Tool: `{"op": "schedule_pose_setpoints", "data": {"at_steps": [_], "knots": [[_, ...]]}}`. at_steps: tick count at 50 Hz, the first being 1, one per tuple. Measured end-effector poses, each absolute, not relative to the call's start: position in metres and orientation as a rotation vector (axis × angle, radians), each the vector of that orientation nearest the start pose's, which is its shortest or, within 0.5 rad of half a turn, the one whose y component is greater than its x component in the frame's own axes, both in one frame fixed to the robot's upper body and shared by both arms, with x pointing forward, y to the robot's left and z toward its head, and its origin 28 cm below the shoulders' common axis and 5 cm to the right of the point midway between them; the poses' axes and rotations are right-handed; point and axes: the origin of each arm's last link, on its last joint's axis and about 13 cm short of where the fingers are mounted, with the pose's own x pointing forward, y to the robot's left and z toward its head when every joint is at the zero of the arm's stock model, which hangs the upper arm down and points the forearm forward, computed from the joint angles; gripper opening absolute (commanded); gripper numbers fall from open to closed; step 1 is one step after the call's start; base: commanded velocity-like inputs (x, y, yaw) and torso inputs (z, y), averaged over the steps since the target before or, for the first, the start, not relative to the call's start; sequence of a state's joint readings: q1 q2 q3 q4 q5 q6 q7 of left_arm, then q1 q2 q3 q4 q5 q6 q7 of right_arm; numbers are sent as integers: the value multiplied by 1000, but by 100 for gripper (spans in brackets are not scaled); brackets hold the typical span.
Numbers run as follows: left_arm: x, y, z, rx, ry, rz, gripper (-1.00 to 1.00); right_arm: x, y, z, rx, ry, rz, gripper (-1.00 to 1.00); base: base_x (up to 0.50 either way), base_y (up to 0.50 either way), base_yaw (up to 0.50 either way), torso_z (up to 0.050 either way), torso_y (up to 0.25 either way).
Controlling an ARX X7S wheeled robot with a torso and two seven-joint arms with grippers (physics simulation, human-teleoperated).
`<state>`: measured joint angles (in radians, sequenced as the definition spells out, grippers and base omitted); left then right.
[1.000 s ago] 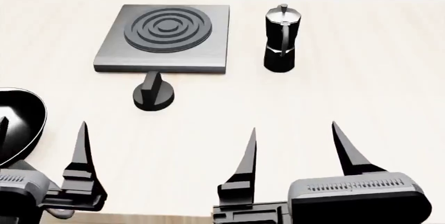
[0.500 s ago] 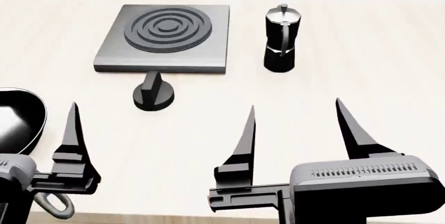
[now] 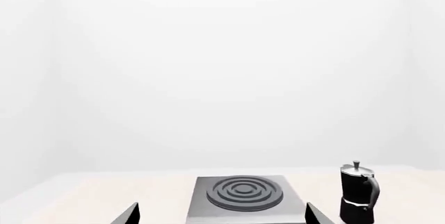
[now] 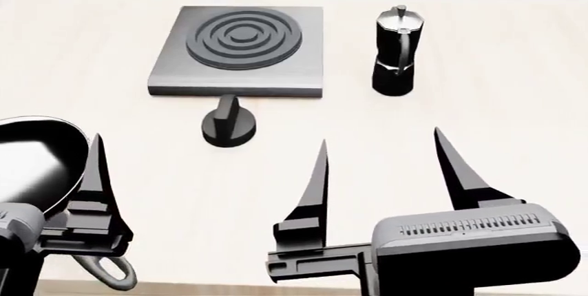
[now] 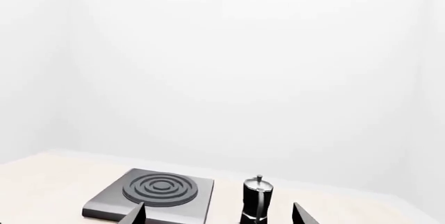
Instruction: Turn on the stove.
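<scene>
Hovering over the near edge of the pale wooden table (image 4: 514, 69), both arms point their grippers toward the far edge. The right gripper (image 4: 384, 172) shows two long black pointed fingers spread wide apart, with nothing between them; its grey vented housing sits low by the near edge, right of the middle. Of the left gripper (image 4: 92, 172) the head view shows only one pointed black finger, rising from a black bracket near the table's near left corner, but the left wrist view shows two finger tips set wide apart with the stove plate in view between them, so it too is spread and empty.

The flat square dark-grey metal stove plate with raised concentric burner rings (image 4: 241, 48) lies near the far edge, a little left of the middle. Its small round black knob with an upright fin (image 4: 228, 125) stands on the table just in front of the plate's near side, apart from both grippers. A black moka pot with a silver lid (image 4: 397, 51) stands upright beside the plate's right side, not touching it. A black frying pan (image 4: 27, 165) lies at the left edge, partly cut off, close beside the left finger.

No brand, label or writing can be read on any item.
</scene>
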<state>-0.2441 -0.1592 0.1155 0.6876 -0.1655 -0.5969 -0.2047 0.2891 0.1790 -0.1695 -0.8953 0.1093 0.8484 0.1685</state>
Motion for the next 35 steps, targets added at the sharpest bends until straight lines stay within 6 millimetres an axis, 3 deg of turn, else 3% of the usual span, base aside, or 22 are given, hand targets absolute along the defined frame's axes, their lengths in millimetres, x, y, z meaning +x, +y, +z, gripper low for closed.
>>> {"op": "schedule_pose_setpoints", "data": {"at_steps": [35], "knots": [[221,201,163,13,-317,-10,100,201,-86,185,-117,-318,76,100,0,163,0,0,0]]}}
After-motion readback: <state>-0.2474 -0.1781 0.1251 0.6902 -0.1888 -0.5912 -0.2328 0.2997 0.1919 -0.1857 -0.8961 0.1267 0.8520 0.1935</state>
